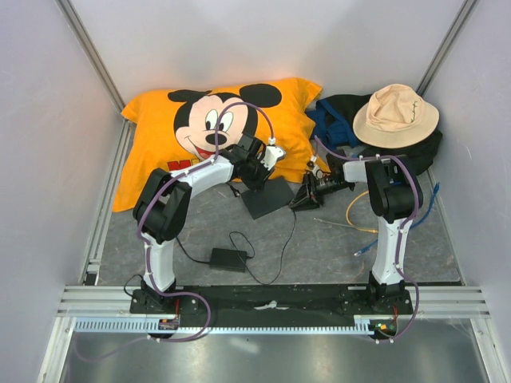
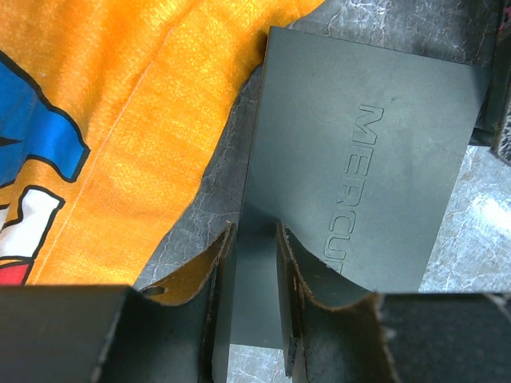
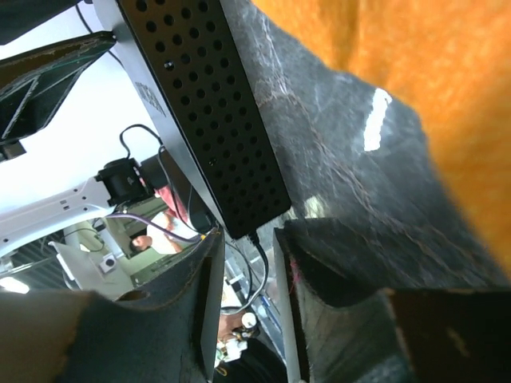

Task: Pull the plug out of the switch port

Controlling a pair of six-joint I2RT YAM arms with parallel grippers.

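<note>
Grey mottled mat (image 1: pixel 319 255) under white walls. Half spread, the fingers of the right gripper (image 3: pixel 248 249), straddling the plug (image 3: pixel 253 236) and its thin black cord (image 1: pixel 290 231) at the end of the switch (image 3: pixel 215 112), pads not yet on either. Resting on the switch's top near its far edge, the left gripper (image 2: pixel 254 239), bracing it. Risk: closing on the cord instead of the plug body, straining the wire. Risk too: pulling off the port's line and wrenching the switch out from under the left fingers. Depth of the plug in its port impossible to tell. Around: orange pillow (image 1: pixel 215 128) just beside the switch, power brick (image 1: pixel 229 258) nearer the bases, yellow cable (image 1: pixel 351 209), blue cable (image 1: pixel 427 209), hat (image 1: pixel 395 116) on a black bag (image 1: pixel 427 155), well apart. Likely nothing across the pull path but the cord's own slack.
</note>
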